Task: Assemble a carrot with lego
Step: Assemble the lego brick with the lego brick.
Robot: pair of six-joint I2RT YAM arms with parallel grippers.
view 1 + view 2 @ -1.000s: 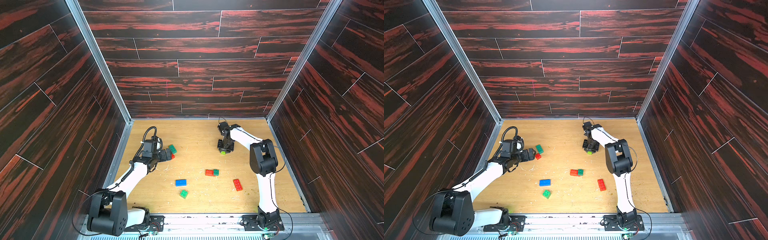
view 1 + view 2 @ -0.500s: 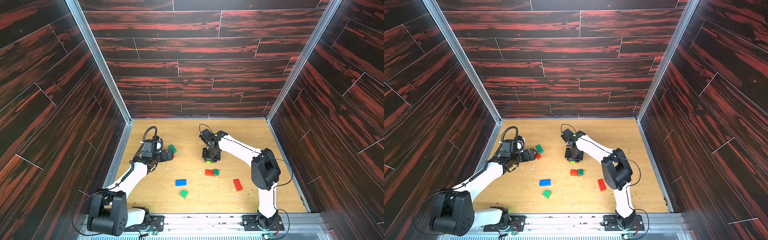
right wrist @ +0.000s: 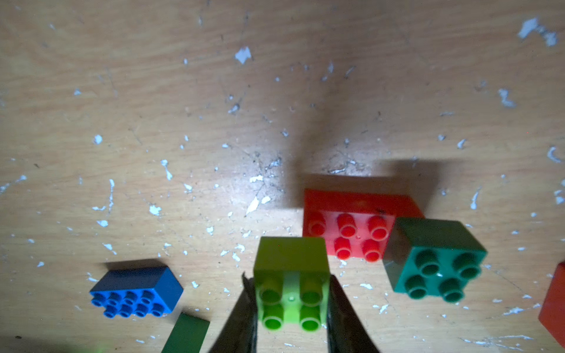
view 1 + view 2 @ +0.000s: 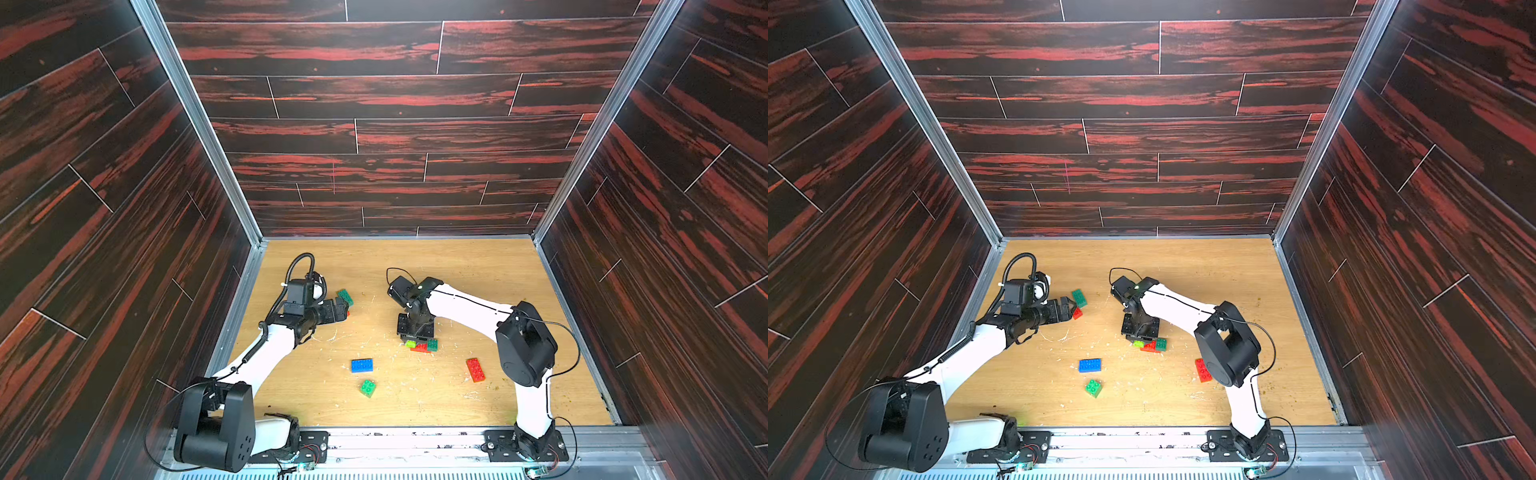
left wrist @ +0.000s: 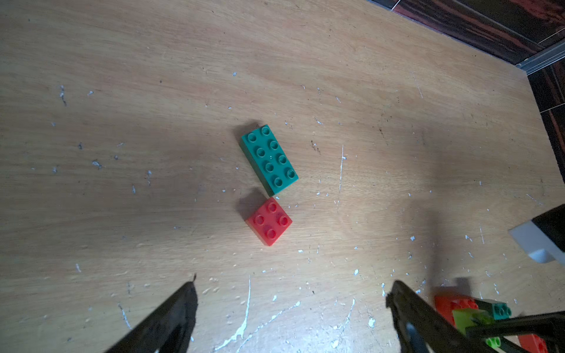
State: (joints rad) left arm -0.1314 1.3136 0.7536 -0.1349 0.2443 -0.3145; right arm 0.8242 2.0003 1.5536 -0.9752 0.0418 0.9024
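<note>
The lego lies as loose bricks and no carrot is in view. My right gripper [image 3: 290, 284] is shut on a lime square brick [image 3: 292, 275], held studs-up just above the table in both top views [image 4: 410, 343] [image 4: 1138, 343]. Right beside it lie a red brick [image 3: 351, 226] and a teal square brick [image 3: 437, 262] that touches the red one's end. My left gripper [image 5: 290, 287] stands open and empty at the left of the table [image 4: 343, 307]. Just ahead of it lie a teal long brick [image 5: 269, 159] and a red square brick [image 5: 269, 220].
A blue long brick [image 4: 362, 365], a green square brick [image 4: 368, 387] and a red long brick [image 4: 475, 369] lie on the wooden table nearer the front. Dark walls close in the left, right and back sides.
My right gripper has carried the lime brick from the back of the table forward and left, down beside the red and teal bricks. The left arm has stayed still.
</note>
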